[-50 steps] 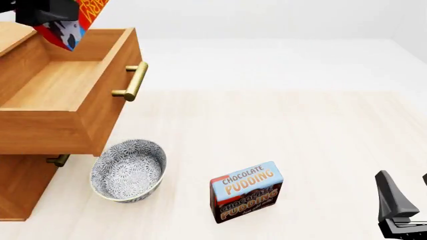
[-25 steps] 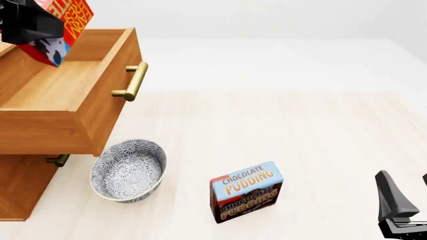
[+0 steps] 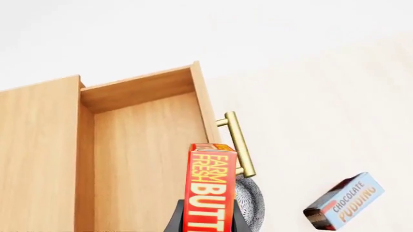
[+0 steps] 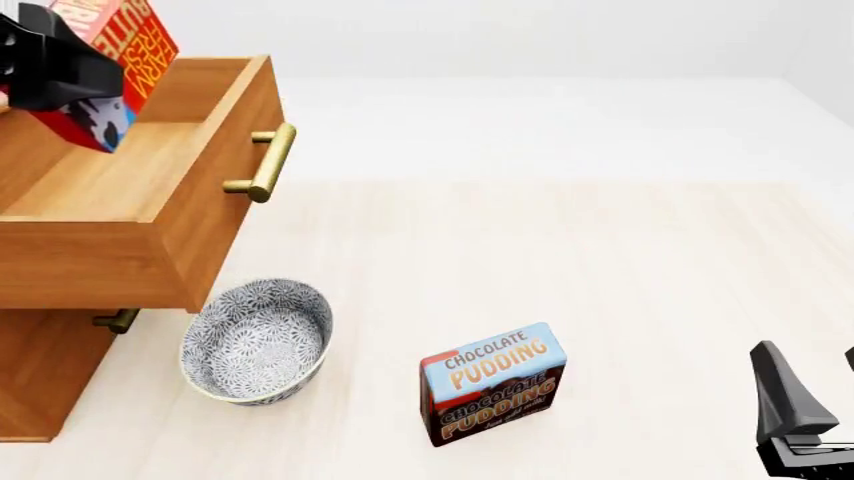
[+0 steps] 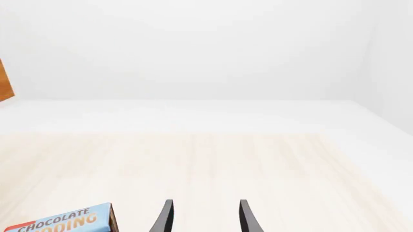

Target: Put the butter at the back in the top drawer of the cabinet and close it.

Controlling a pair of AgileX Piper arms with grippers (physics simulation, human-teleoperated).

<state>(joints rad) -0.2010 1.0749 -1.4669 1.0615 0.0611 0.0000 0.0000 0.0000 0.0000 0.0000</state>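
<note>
My left gripper (image 4: 67,75) is shut on the red butter box (image 4: 127,55) and holds it tilted above the open top drawer (image 4: 134,180) of the light-brown cabinet (image 4: 40,370). In the left wrist view the butter (image 3: 210,188) stands between my fingers over the drawer's wooden floor (image 3: 135,164), with the brass handle (image 3: 239,145) beside it. My right gripper (image 5: 203,217) is open and empty, low at the table's front right (image 4: 801,415).
A patterned blue-and-white bowl (image 4: 256,340) sits on the table below the drawer's front. The Chocolate Pudding box (image 4: 494,382) stands right of it, and also shows in the right wrist view (image 5: 61,222). A lower drawer's handle (image 4: 118,320) peeks out under the open drawer.
My left gripper has carried the butter to the left and slightly down, farther back over the open drawer. The right arm has not moved.
</note>
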